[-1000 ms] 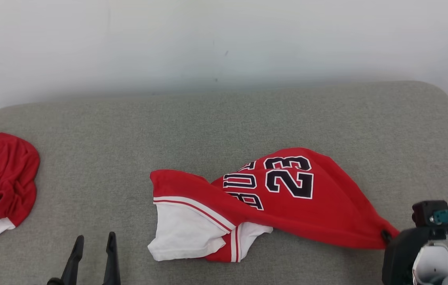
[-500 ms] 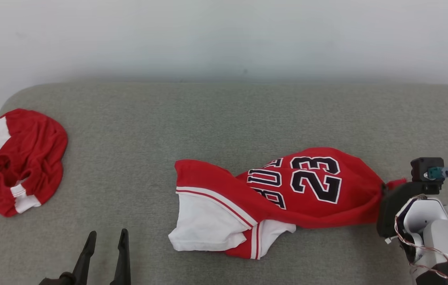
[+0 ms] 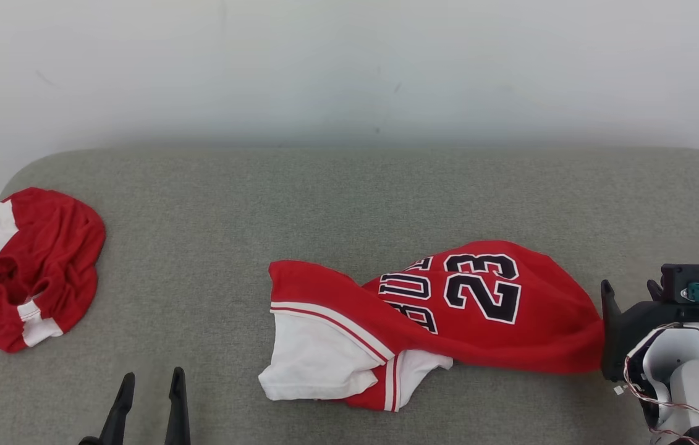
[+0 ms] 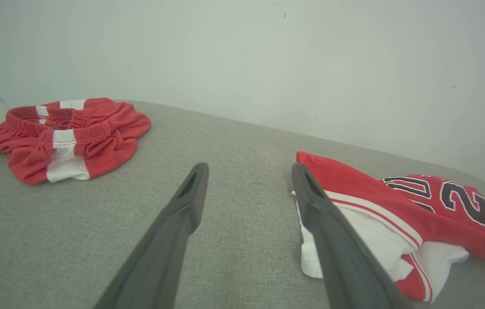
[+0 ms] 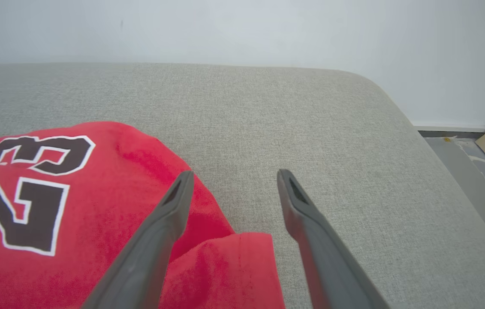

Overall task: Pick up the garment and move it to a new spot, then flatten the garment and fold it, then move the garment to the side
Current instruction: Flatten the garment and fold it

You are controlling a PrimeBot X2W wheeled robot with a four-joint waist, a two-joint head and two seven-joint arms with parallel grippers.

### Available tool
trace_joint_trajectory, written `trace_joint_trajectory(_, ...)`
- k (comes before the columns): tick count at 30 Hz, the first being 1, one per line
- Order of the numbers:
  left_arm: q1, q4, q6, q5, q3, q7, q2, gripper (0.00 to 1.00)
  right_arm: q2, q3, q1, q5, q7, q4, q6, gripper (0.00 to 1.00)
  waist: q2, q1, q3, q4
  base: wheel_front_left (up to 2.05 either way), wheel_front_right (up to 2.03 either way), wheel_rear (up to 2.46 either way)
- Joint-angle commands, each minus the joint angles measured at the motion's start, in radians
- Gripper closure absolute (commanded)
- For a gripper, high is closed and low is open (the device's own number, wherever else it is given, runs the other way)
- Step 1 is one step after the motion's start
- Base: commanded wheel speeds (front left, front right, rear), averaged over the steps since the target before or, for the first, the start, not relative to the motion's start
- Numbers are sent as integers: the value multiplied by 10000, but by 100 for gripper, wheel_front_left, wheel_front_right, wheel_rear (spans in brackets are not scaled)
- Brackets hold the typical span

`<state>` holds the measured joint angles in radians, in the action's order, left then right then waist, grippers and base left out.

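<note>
2 pincers are in view, both with fingers apart and clamped on nothing.

Right pincer [image 5: 233, 176]: one finger [image 5: 167, 214] crosses in front of the red edge of the garment [image 3: 510, 334]. A folded red corner of the cloth lies between the 2 fingers, near their base. Whether the cloth touches either finger cannot be told. The head view places this pincer at the garment's right end.

Left pincer [image 3: 152, 375]: at the near edge of the worktop [image 3: 349, 198], over bare grey fabric, apart from the garment.

Garment: red with white panels and the number 23, crumpled, lying right of centre on the worktop.

Red-and-white shorts [image 3: 28, 266] lie bunched at the worktop's far left edge, well apart from the garment. A white wall [image 3: 349, 62] stands behind.
</note>
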<state>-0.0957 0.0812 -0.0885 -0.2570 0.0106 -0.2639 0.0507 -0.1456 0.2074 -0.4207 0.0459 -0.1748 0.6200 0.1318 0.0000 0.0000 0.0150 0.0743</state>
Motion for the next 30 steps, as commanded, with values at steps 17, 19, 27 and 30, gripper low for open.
trace_joint_trajectory(17,-328,-42,205,-276,210,-8,-3,0,704,-667,2954,-714,1959,-3124,-24,0,0,0,-413,-790,0,0,0)
trace_joint_trajectory(19,-396,-5,221,-259,266,-8,-3,0,808,-832,3255,-783,2395,-3395,-24,0,0,0,-502,-813,0,0,0)
trace_joint_trajectory(27,-569,144,209,-131,350,-8,-5,0,923,-1950,3828,-855,3463,-3943,-24,0,0,0,-802,-857,0,0,0)
trace_joint_trajectory(30,-600,175,218,-91,383,-8,-3,0,943,-2151,4001,-915,3572,-4027,-24,0,0,0,-919,-867,0,0,0)
